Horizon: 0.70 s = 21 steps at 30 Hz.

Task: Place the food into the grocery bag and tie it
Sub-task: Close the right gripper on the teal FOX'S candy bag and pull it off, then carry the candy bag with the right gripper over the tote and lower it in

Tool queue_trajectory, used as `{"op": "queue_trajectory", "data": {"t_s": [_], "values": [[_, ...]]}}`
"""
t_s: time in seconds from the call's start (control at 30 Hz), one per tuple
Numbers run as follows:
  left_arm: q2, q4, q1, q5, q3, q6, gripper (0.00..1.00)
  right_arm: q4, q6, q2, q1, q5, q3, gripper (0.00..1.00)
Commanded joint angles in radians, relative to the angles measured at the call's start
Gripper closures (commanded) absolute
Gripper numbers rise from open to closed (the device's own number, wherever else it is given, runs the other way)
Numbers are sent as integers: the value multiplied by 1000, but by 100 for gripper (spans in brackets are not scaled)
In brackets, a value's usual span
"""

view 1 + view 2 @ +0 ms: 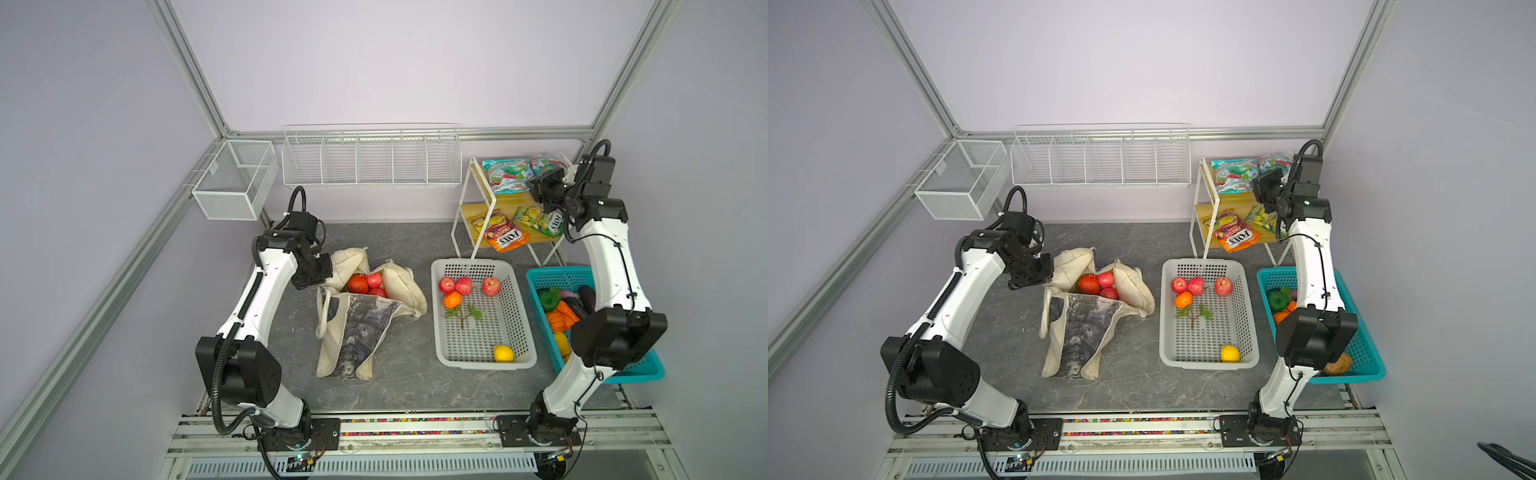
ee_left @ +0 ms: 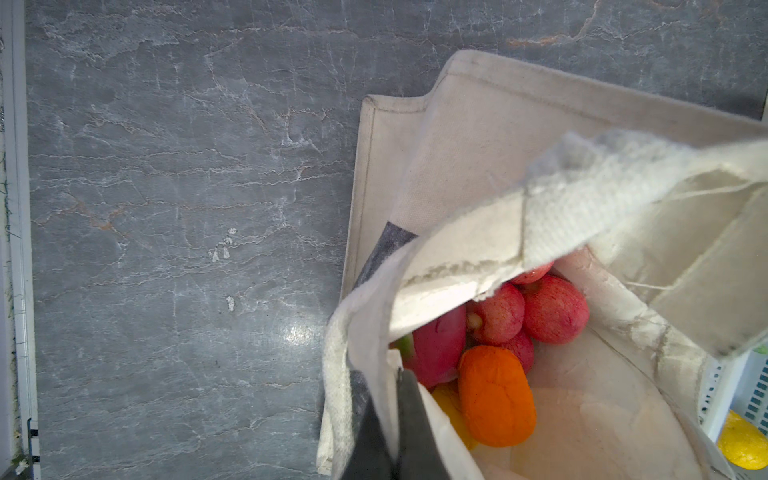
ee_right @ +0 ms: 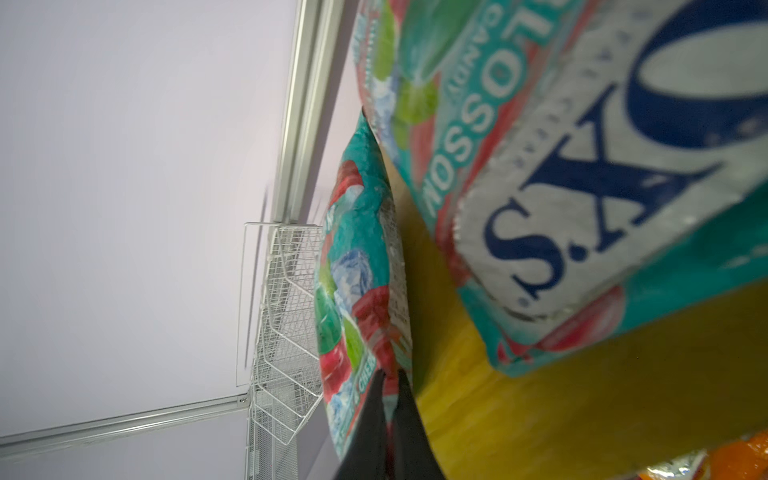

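The cream grocery bag (image 1: 357, 332) lies open on the grey table, with red apples (image 1: 375, 280) and a pink dragon fruit (image 2: 440, 345) inside. My left gripper (image 2: 395, 415) is shut on the bag's canvas rim at its left side, and the mouth stays open. On the rack's top shelf, my right gripper (image 3: 388, 415) is shut on the edge of a teal-and-red FOX'S packet (image 3: 361, 270). A second such packet (image 3: 582, 166) lies close beside it. In both top views the right wrist (image 1: 548, 189) covers its fingers at the packets (image 1: 1233, 176).
A white perforated basket (image 1: 519, 299) holds apples (image 1: 447, 285), an orange fruit (image 1: 452, 299) and a yellow fruit (image 1: 503, 353). A teal basket (image 1: 540, 274) of vegetables stands at the right under the right arm. The rack's lower shelf holds more packets (image 1: 505, 237). Wire baskets (image 1: 370, 162) hang on the back wall.
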Motion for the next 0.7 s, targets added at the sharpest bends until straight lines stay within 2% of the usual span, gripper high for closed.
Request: {"op": "queue_trajectory", "data": {"t_s": [0.0, 0.23, 0.53, 0.67], "values": [[0, -4, 5, -2, 24, -8, 100, 32, -18, -1, 17, -44, 76, 93], [-13, -1, 5, 8, 14, -18, 100, 189, 17, -2, 23, -92, 177, 93], [-20, -1, 5, 24, 8, -22, 100, 262, 101, 82, 37, -160, 443, 93], [-26, -4, 5, 31, 8, -22, 100, 273, 111, 67, 47, -187, 467, 93]]}}
